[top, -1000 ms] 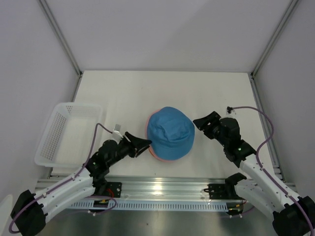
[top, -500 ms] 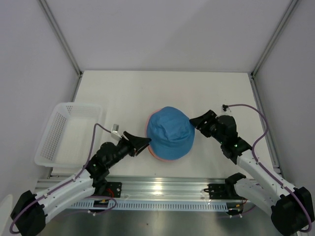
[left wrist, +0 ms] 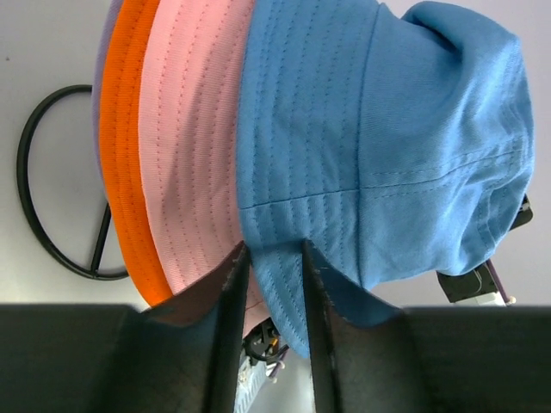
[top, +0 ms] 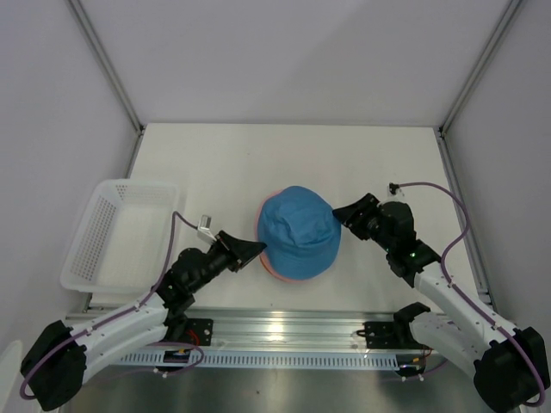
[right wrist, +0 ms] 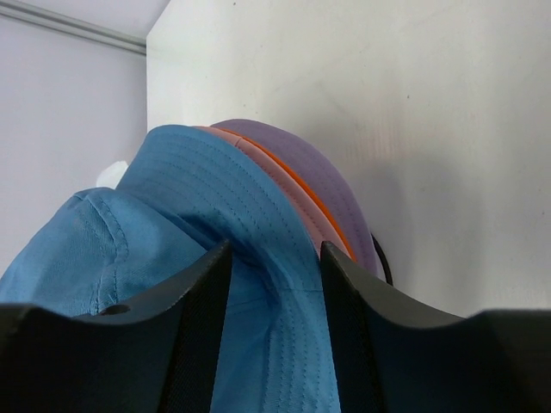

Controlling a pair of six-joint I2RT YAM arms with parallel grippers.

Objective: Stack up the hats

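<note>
Four hats lie stacked in the middle of the table: lavender-purple [left wrist: 112, 21] at the bottom, then orange [left wrist: 125, 129], pink [left wrist: 189, 129] and sky blue [top: 299, 234] on top. From above, only the blue one and a sliver of pink brim [top: 280, 276] show. My left gripper [top: 255, 250] is at the stack's left edge. Its jaws [left wrist: 272, 246] stand a little apart with the blue brim between them, one finger over the pink brim. My right gripper [top: 342, 214] is at the stack's right edge, open [right wrist: 275, 248], with a fold of blue brim [right wrist: 258, 224] between its fingers.
A white mesh basket [top: 120, 232] sits at the table's left edge, behind my left arm. A thin black wire ring [left wrist: 52, 181] lies on the table under the stack. White walls stand close around the table's back and sides.
My right gripper has moved left onto the blue hat's right brim. My left gripper's jaws have narrowed around the left brim. The hats have not shifted.
</note>
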